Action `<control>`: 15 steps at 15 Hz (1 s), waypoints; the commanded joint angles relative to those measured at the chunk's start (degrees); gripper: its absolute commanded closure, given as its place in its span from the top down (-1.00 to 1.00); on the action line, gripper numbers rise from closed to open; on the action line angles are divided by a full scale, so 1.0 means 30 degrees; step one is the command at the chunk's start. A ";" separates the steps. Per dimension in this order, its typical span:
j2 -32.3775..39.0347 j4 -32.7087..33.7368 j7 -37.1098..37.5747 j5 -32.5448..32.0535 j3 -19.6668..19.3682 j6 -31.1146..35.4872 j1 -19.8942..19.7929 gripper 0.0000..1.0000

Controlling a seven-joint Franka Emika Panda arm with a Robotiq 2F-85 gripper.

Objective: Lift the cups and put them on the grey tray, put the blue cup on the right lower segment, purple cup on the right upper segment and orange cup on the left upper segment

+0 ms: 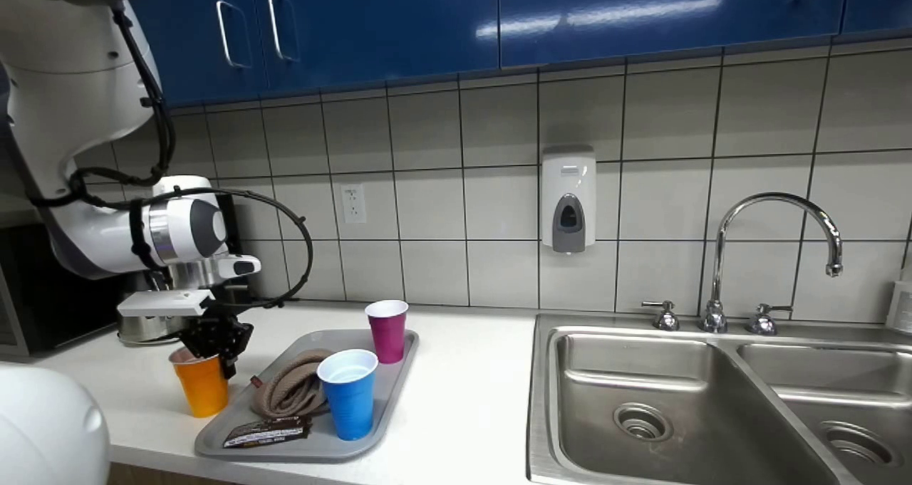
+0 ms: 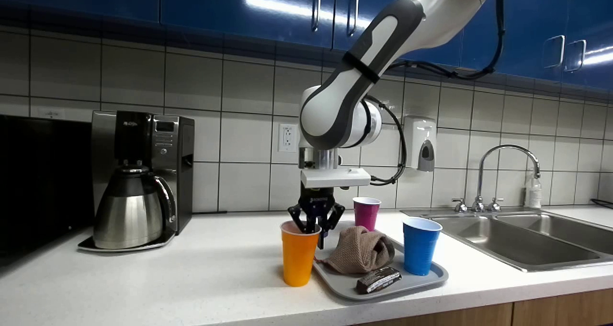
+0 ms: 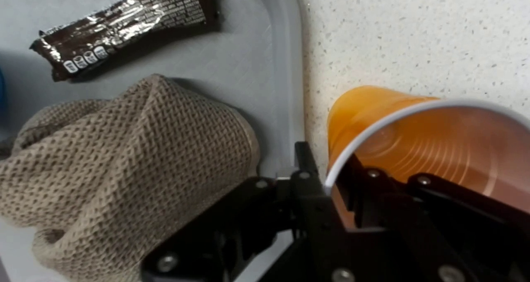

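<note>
The black two-fingered tool point(image 3: 330, 171), narrowly parted, straddles the wall of the tapered orange plastic cup point(image 2: 298, 259); whether it pinches, I cannot tell.

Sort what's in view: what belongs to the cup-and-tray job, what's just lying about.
For the job:
grey tray
blue cup, on it
purple cup, on it
orange cup, on the counter
hand, astride that cup's rim

Just there:
brown cloth, on the tray
wrapped bar, likewise
coffee maker
soap dispenser
</note>
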 commanded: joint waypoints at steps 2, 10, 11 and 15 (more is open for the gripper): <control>-0.0116 -0.0117 -0.0098 0.0069 -0.0280 0.0304 0.0230 -1.00; -0.0471 -0.0039 -0.0657 0.1265 0.0068 0.0231 0.0039 -0.97; -0.0614 -0.0005 -0.0749 0.1522 0.0111 0.0237 0.0008 -0.97; -0.0966 0.0546 -0.0554 0.1677 0.0002 0.0480 0.0036 -0.97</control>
